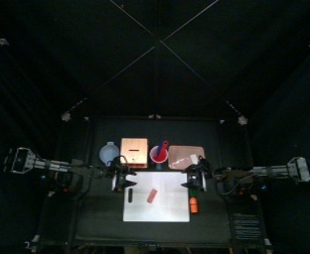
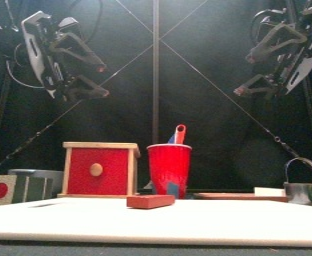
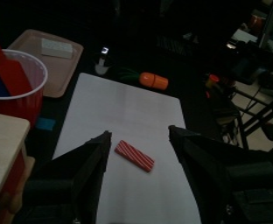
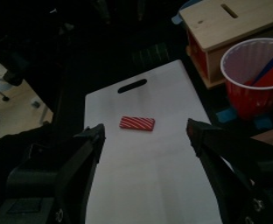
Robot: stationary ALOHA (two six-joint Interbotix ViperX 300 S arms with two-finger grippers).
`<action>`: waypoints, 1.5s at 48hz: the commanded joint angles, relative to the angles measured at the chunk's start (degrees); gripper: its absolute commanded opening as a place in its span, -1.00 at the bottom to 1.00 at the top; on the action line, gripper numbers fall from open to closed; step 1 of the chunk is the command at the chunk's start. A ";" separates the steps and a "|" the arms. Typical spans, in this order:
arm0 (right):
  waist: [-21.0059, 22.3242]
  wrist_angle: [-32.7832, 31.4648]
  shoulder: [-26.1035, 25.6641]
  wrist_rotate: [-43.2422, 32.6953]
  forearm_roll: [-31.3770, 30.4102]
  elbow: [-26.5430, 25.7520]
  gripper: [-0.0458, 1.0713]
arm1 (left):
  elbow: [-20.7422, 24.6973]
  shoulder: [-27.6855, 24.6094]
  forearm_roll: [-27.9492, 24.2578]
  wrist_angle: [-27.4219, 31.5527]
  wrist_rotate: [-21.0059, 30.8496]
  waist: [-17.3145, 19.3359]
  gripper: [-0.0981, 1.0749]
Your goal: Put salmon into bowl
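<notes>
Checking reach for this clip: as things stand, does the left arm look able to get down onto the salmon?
Probably yes. The salmon lies alone on the white board, and the left gripper hangs above it with jaws open. Nothing stands between them; the red cup sits off to the side.

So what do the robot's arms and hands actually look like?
Both arms are black, jointed frames with dark cables looping along them. Each ends in a hand, the left hand and the right hand, made of two black, angular, tapering jaws. No markings or coverings show.
</notes>
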State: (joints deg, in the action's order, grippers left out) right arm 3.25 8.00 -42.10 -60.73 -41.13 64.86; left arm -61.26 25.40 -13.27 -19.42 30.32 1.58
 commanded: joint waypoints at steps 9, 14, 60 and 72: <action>0.18 0.44 -0.09 -0.26 0.09 -0.18 0.92 | 1.23 0.09 0.26 -0.53 0.35 0.62 0.71; 0.18 0.44 -0.09 -0.26 0.09 -0.35 0.92 | 2.37 -0.26 1.85 0.09 0.26 0.26 0.71; 1.41 0.35 1.49 0.00 0.62 1.05 0.92 | 36.04 -31.20 20.21 49.13 6.33 -5.71 0.70; 2.11 0.44 1.49 0.00 -0.88 2.20 0.92 | 42.45 -37.62 17.14 55.20 9.32 -6.94 0.70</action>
State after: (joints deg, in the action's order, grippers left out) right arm 4.92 8.09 -40.52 -60.82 -41.57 67.50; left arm -22.15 -11.78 4.75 33.84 39.11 -5.01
